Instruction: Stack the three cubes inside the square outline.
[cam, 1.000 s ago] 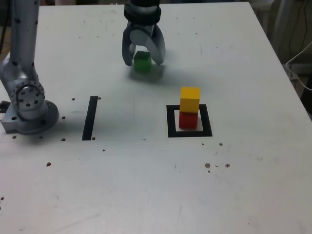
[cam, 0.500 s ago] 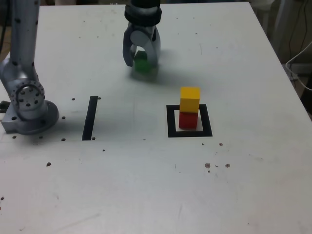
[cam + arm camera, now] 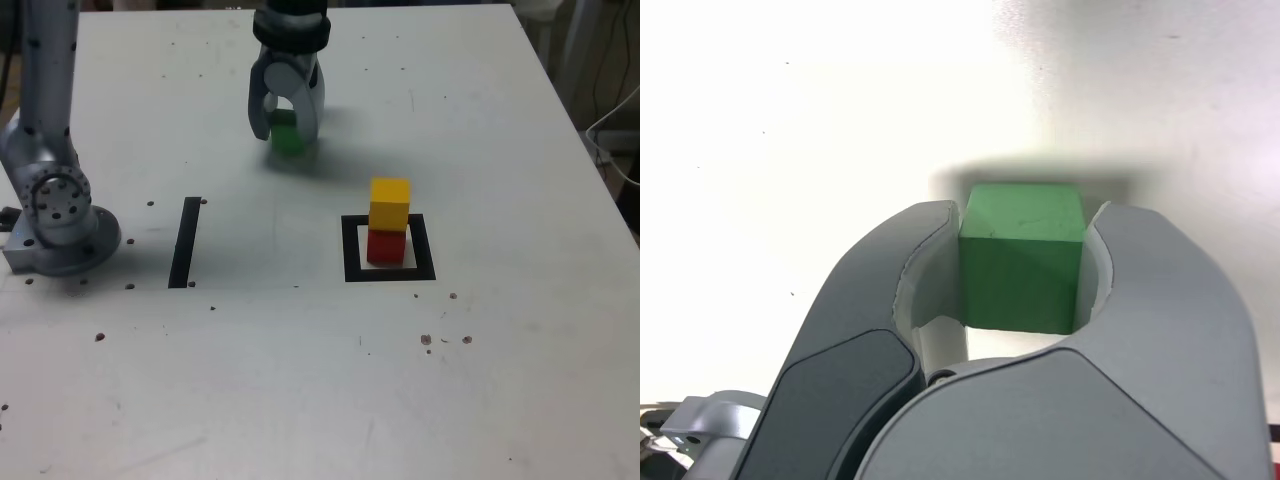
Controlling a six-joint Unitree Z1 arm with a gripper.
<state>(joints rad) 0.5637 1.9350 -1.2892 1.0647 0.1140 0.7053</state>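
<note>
- Nearest the exterior camera lies a bare stretch of the white, speckled table top, marked with small dark spots.
- Further in, toward the exterior view's left, stands the grey metal base of the robot arm, and just beside it a straight black strip lies on the table, its long axis running from near to far.
- At about the same depth, toward the exterior view's right, sits the thick black square outline with a white centre, its edges roughly square to the table's edges.
- Inside that outline the small solid red cube rests on the white centre, and the small solid yellow cube sits upright on top of it, the two touching and closely aligned.
- Farthest back, well apart from the outline, the grey two-fingered gripper points down at the table.
- Its jaws are pinched against two opposite sides of the small solid green cube, as the wrist view shows plainly.
- The green cube stands square between the fingers, with no long axis to speak of; whether it touches the table I cannot tell.
</note>
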